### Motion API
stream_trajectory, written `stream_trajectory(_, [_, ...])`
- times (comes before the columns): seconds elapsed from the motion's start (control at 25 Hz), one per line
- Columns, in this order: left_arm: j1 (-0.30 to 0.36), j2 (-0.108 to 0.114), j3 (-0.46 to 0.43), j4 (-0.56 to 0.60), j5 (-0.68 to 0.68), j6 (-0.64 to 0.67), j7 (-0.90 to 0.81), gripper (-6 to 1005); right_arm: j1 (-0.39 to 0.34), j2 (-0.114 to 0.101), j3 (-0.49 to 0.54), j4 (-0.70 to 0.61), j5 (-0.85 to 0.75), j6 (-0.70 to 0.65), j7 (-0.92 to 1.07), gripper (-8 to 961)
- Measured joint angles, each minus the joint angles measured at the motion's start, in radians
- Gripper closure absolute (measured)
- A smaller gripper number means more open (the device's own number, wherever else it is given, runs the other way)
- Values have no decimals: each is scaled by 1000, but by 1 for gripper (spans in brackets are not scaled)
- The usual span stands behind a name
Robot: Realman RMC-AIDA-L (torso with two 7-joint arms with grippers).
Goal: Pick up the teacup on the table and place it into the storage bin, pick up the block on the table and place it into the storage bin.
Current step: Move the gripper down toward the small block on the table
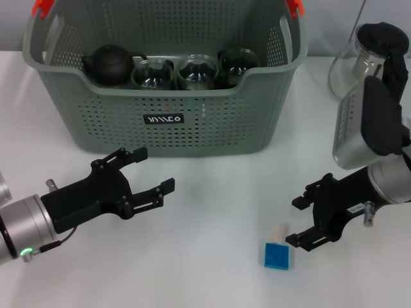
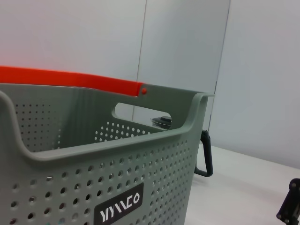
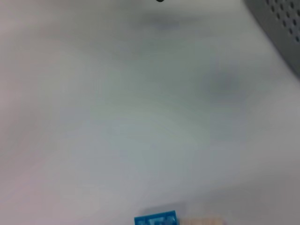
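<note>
My left gripper [image 1: 153, 172] is spread wide, fingers [image 1: 130, 154] parted and holding nothing, touching nothing. It hovers above the table [image 1: 212, 212] at about 8 o'clock in the head view, just in front of the bin [image 1: 212, 122]. The arm comes in from the 8 o'clock edge, forearm near level, fingers aimed toward 2 o'clock at the bin's front wall.

My right gripper [image 1: 297, 221] is likewise released, jaws well apart and empty. It sits at about 4 o'clock, fingers aimed toward 9 o'clock, the lower one just beside the block [image 1: 277, 255] without clear contact. The forearm slants in from the 3 o'clock edge.

The block, blue, lies on the table at about 5 o'clock, with a small pale piece [image 1: 278, 230] at its far side; the right wrist view shows both at its edge [image 3: 156, 219].

The bin stands at 12 o'clock. Inside are a dark teapot [image 1: 109, 63] and three glass cups [image 1: 192, 72] in a row.

A glass jug [image 1: 372, 54] stands at 2 o'clock, outside the bin.
</note>
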Motion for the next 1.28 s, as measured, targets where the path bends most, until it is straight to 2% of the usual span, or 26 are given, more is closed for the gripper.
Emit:
stream_trajectory(0.24, [2,0,0,0,0,0,0,125,3,0,-67,17,2,40,0,169])
stream_trajectory(0.68, [3,0,0,-6,4,0,0,125,4,2,-81,26,6,77,2,168])
stream_trajectory(1.28, [9,0,0,-15,7,0,0,125,17,4,-151,44,4,136,42,168])
